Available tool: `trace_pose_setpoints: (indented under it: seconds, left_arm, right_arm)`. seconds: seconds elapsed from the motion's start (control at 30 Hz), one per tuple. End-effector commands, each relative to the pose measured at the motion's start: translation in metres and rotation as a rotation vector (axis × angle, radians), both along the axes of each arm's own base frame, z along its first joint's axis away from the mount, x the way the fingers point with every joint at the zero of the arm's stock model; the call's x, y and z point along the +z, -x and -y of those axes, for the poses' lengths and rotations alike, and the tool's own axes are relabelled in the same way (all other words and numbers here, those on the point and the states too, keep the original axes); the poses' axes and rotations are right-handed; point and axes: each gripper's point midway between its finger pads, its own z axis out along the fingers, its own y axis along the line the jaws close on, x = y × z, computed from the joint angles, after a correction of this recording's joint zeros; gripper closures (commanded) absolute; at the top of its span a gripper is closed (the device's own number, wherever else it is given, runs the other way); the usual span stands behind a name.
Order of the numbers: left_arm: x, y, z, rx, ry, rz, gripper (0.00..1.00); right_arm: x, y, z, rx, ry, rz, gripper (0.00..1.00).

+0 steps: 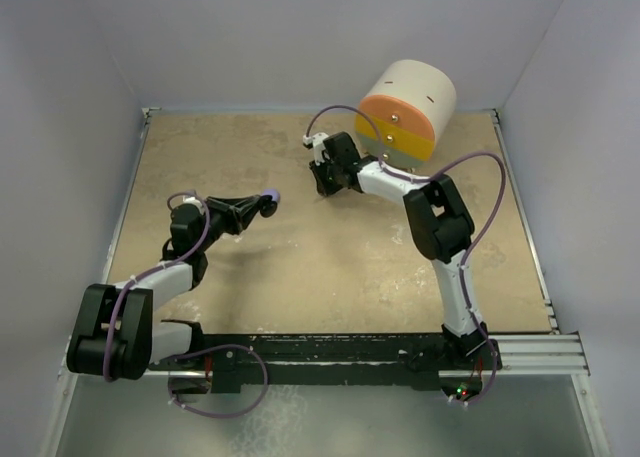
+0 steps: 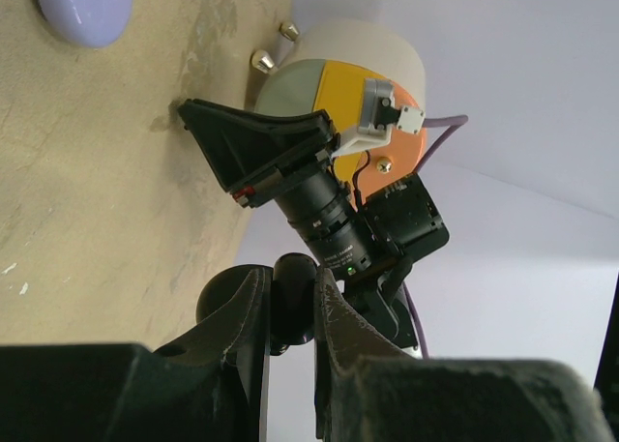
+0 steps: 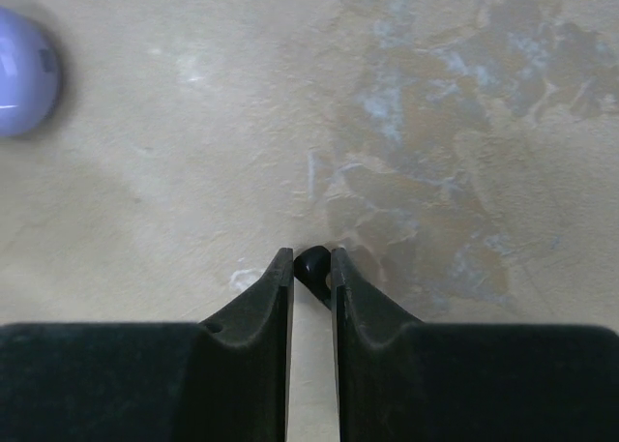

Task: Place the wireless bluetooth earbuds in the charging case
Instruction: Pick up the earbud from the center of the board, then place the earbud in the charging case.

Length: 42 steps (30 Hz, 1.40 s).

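Observation:
My right gripper (image 3: 310,260) points down at the tan table and is shut on a tiny black earbud (image 3: 311,267) pinched at its fingertips, at or just above the surface. It shows in the top view (image 1: 320,184) at the table's back middle. My left gripper (image 2: 290,279) is shut on a black round puck-like piece (image 2: 290,307), held off the table on its side. In the top view it (image 1: 266,206) is left of the right gripper. A lavender round puck (image 3: 19,70) lies on the table between them and shows in the left wrist view (image 2: 82,7). No lavender earbud shows.
A big cream cylinder with an orange face (image 1: 405,107) lies at the back right, just behind the right arm; it also shows in the left wrist view (image 2: 338,84). Grey walls close in the table on three sides.

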Motion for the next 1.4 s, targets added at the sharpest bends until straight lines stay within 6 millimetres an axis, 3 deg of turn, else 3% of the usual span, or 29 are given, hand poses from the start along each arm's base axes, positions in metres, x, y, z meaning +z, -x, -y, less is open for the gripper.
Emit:
trace_pose_setpoints:
  seconds: [0.0,0.27,0.5,0.73,1.37]
  left_arm:
    - [0.036,-0.016,0.000,-0.006,0.019,0.096,1.00]
    - [0.043,-0.030,0.004,-0.010,0.096,0.101,1.00]
    - [0.055,-0.047,0.006,-0.014,0.160,0.142,1.00]
    - [0.072,-0.061,0.010,-0.020,0.273,0.203,1.00]
    - [0.073,-0.077,0.033,-0.062,0.227,0.231,1.00]
  right_arm:
    - [0.096,-0.002,-0.037,0.116,-0.242,0.156,0.98]
    - [0.179,0.010,-0.060,0.216,-0.462,0.292,1.00]
    - [0.225,0.030,-0.076,0.305,-0.639,0.333,1.00]
    - [0.240,0.040,-0.078,0.310,-0.733,0.339,1.00]
    - [0.268,0.069,-0.093,0.375,-0.824,0.356,1.00]
